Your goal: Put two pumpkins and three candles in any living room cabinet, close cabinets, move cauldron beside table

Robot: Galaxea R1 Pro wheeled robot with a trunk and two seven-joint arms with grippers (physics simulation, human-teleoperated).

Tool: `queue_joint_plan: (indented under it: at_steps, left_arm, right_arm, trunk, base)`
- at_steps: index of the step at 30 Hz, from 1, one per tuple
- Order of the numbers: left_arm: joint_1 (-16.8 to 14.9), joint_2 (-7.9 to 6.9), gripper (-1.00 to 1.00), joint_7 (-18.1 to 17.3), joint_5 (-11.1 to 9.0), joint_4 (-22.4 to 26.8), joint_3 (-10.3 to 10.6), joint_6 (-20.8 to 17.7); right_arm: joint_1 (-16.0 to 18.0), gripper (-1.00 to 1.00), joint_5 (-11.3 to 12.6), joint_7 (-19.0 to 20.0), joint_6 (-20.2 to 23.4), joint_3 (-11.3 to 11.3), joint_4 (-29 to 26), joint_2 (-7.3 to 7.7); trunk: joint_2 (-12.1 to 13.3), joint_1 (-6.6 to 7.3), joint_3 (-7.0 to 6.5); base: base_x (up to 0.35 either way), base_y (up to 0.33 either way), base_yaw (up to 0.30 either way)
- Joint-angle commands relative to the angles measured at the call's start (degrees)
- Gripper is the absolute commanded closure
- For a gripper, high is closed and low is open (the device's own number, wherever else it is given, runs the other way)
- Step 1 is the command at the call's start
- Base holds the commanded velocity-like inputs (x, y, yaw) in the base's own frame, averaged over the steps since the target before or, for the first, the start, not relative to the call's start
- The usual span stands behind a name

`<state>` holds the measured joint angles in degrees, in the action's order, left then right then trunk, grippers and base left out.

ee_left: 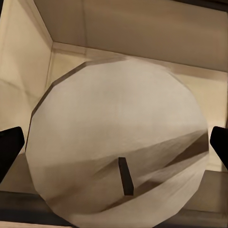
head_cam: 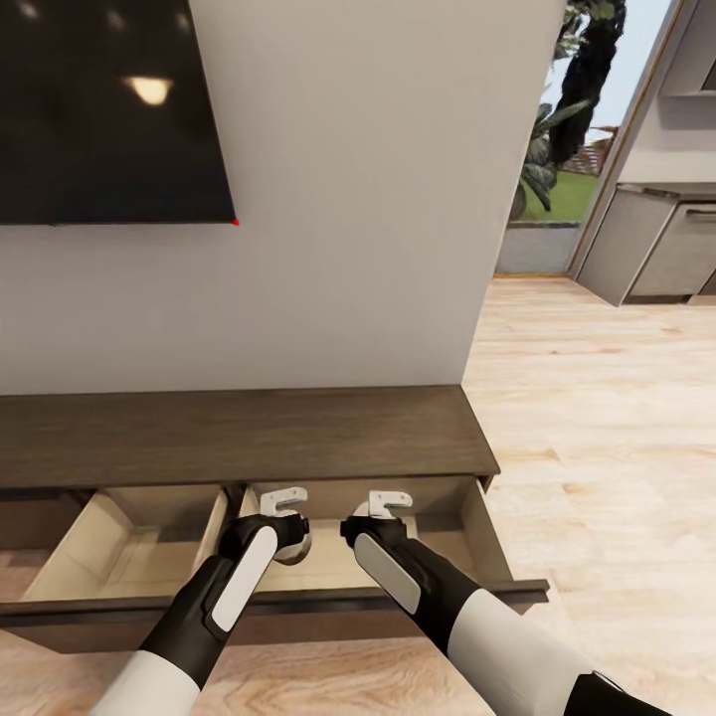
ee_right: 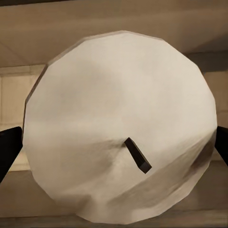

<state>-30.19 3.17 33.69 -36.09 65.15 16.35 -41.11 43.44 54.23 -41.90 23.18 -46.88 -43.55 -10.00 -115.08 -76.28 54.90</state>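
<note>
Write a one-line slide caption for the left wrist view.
Left gripper holds a pale candle, dark wick toward the camera, above the cabinet's open beige drawer.

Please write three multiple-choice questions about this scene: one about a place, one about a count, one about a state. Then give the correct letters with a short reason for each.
1. Where are both claws?
A. Over the open right-hand drawer
B. On the cabinet's flat top
C. Beside the floor

2. How many pale grey-white stubby candles are held?
A. None
B. One
C. Two

3. What is the state of the long low dark-brown wooden cabinet?
A. All drawers shut
B. Drawers pulled out
C. Tipped over

Answers:
1. A: in the head view the left claw and right claw hang over the beige inside of the right-hand drawer.
2. C: one candle sits between the left claw's fingers, another candle between the right claw's.
3. B: the cabinet shows light wood drawer insides in front of its top.
</note>
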Motion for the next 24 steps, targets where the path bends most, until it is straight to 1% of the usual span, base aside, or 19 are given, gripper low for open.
queue_joint_plan:
  at_steps: [1, 5, 9, 17, 18, 20, 22, 24]
  left_arm:
    - [0.0, -0.01, 1.00, 0.6, -0.6, 0.1, 0.1, 0.0]
    - [0.0, -0.01, 1.00, 0.6, -0.7, 0.1, 0.2, 0.0]
    - [-0.1, -0.01, 1.00, 0.6, -0.6, 0.1, 0.8, 0.0]
    - [-0.1, -0.20, 1.00, 0.6, -0.4, 0.1, 0.8, 0.0]
    - [-0.1, -0.19, 1.00, 0.6, -0.4, 0.1, 0.9, 0.3]
    - [-0.1, -0.27, 1.00, 0.6, -0.4, 0.1, 0.9, 2.2]
    - [-0.1, -0.42, 1.00, 0.6, -0.4, 0.1, 0.9, 3.2]
    - [-0.1, -0.50, 1.00, 0.6, -0.4, 0.0, 1.0, 3.6]
  right_arm:
    - [0.1, 1.00, 0.2, -0.4, 0.2, -0.1, 0.0, 0.00]
    - [0.1, 1.00, 0.1, -0.4, 0.2, -0.1, -0.1, 0.00]
    - [0.1, 1.00, 0.1, -0.4, 0.2, -0.1, -0.1, 0.00]
    - [0.1, 1.00, 0.1, -0.4, 0.2, -0.1, -0.1, 0.00]
    - [0.1, 1.00, 0.1, -0.4, 0.2, -0.1, -0.1, 0.00]
    - [0.1, 1.00, 0.1, -0.4, 0.2, -0.1, -0.1, 0.00]
    - [0.1, 1.00, 0.1, -0.4, 0.2, -0.1, -0.1, 0.00]
    - [0.1, 1.00, 0.1, -0.4, 0.2, -0.1, -0.1, 0.00]
  trunk:
    - [-0.4, -0.22, 0.23]
    - [-2.0, -1.10, 0.95]
    - [-3.6, -1.97, 1.67]
    - [-6.9, -3.73, 3.10]
    - [-7.3, -3.95, 3.28]
    - [-8.1, -4.39, 3.64]
    - [-8.9, -4.83, 4.00]
    - [-9.7, -5.27, 4.36]
  base:
    - [0.000, 0.000, 0.000]
    - [0.000, 0.000, 0.000]
    - [0.000, 0.000, 0.000]
    - [0.000, 0.000, 0.000]
    - [0.000, 0.000, 0.000]
    - [0.000, 0.000, 0.000]
    - [0.000, 0.000, 0.000]
    - [0.000, 0.000, 0.000]
